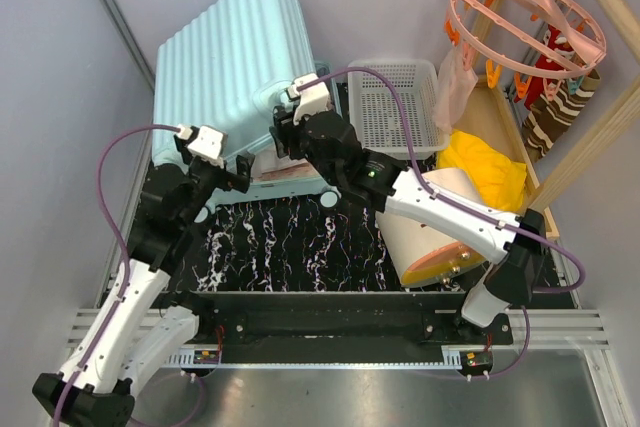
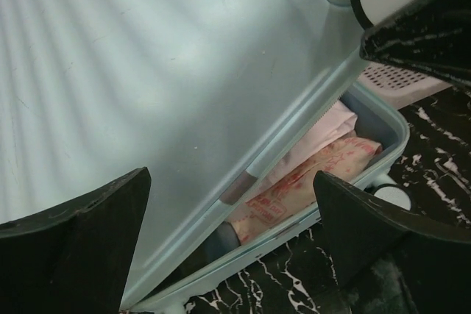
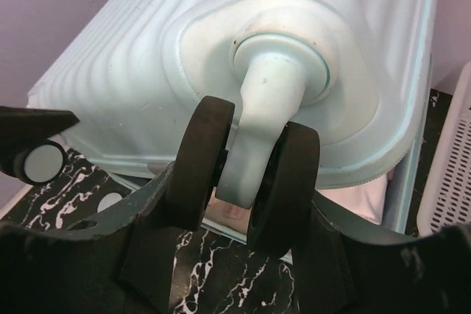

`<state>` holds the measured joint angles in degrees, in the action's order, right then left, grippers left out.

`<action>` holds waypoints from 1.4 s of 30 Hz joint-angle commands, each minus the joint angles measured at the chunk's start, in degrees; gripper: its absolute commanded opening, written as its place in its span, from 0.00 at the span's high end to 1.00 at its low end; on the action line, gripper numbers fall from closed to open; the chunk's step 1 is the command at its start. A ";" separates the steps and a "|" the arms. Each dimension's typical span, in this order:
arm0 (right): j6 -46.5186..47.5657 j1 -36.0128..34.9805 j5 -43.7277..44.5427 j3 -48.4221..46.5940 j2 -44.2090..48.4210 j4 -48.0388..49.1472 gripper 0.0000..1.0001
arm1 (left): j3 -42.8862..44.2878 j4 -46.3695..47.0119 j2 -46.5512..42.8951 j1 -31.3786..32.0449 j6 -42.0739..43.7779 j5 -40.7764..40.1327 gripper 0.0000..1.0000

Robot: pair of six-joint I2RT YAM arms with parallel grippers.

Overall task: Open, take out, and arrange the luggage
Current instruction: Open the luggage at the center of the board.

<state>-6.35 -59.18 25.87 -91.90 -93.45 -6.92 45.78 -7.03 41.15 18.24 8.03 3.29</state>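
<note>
Luggage (image 1: 230, 57) sits at the upper left of the overhead view on the black marbled table (image 1: 290, 247). Its ribbed lid is raised a crack over a pink-printed bundle (image 2: 309, 174). My right gripper (image 1: 285, 137) is clamped on the lid's twin wheel (image 3: 250, 174). My left gripper (image 1: 238, 175) hangs spread wide near the case's lower-left edge, holding nothing.

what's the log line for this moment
luggage: lid part open | right gripper: shut on wheel of the lid | left gripper: open, facing the gap | pink bundle: inside, not taken out
</note>
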 commanded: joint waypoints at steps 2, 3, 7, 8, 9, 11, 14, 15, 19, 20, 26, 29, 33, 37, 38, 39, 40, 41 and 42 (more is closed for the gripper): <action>1.34 -5.33 -18.66 -7.84 -3.66 3.32 1.00 | 2.74 0.88 -0.10 3.64 7.27 -3.75 0.01; 1.25 -5.42 -18.49 -8.55 -4.19 3.23 1.00 | 2.48 0.70 -0.45 4.17 5.00 -1.21 0.01; 1.16 -5.95 -18.48 -11.54 -6.83 2.70 1.00 | -1.73 -0.18 -2.03 4.87 -4.85 8.21 0.01; 1.16 -6.12 -18.66 -12.51 -7.62 2.44 1.00 | -2.62 -0.18 -2.03 5.31 -6.87 7.88 0.01; 1.08 -6.39 -18.66 -12.86 -7.97 2.35 1.00 | -3.32 -0.18 -1.77 6.19 -10.89 7.52 0.01; 1.08 -6.56 -18.92 -14.00 -9.02 2.26 1.00 | -4.99 0.78 -0.98 7.59 -14.95 7.26 0.01; 1.16 -7.18 -18.92 -15.76 -10.26 2.08 1.00 | -7.79 5.17 1.13 9.78 -21.12 8.31 0.01; 1.25 -7.35 -19.27 -16.12 -10.61 2.00 1.00 | -8.59 6.83 2.43 10.49 -21.74 7.53 0.01; 1.34 -8.06 -19.19 -18.14 -12.01 1.12 1.00 | -9.04 8.78 6.56 13.57 -20.25 0.24 0.01; 1.34 -7.97 -19.19 -18.84 -12.37 1.03 1.00 | -9.39 9.22 7.54 14.01 -20.51 -2.91 0.01; 1.69 -8.85 -18.66 -23.06 -15.44 -0.02 1.00 | -13.08 15.72 12.99 14.45 -22.35 -4.60 0.01; 1.78 -9.11 -18.22 -25.61 -17.46 -1.16 1.00 | -18.87 21.86 9.76 15.42 -25.69 -10.04 0.01; 1.60 -10.17 -18.40 -27.19 -18.79 -2.05 1.00 | -20.65 24.18 8.50 14.72 -24.48 -13.93 0.01; 1.60 -11.66 -18.22 -29.65 -20.45 -3.45 1.00 | -15.90 22.58 14.48 10.95 -21.31 -10.59 0.01; 1.52 -12.18 -18.05 -30.00 -20.63 -3.71 1.00 | -15.55 23.37 15.19 10.42 -20.96 -10.41 0.01; 1.43 -12.36 -18.05 -30.35 -21.07 -4.07 1.00 | -15.20 23.46 16.32 9.63 -20.78 -10.32 0.01; 1.17 -12.54 -17.96 -30.97 -21.33 -4.24 1.00 | -14.85 23.38 16.77 7.53 -20.95 -10.15 0.01; 1.08 -12.72 -18.22 -31.50 -21.60 -4.51 1.00 | -14.23 23.11 17.21 6.12 -21.39 -9.80 0.01; 0.99 -12.98 -18.31 -31.94 -22.56 -5.03 1.00 | -14.05 23.02 17.65 4.54 -21.83 -9.18 0.01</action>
<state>-7.57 -66.76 23.05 -121.89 -112.18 -6.85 28.49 11.79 57.45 27.33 -14.44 -5.78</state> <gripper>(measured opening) 0.586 0.987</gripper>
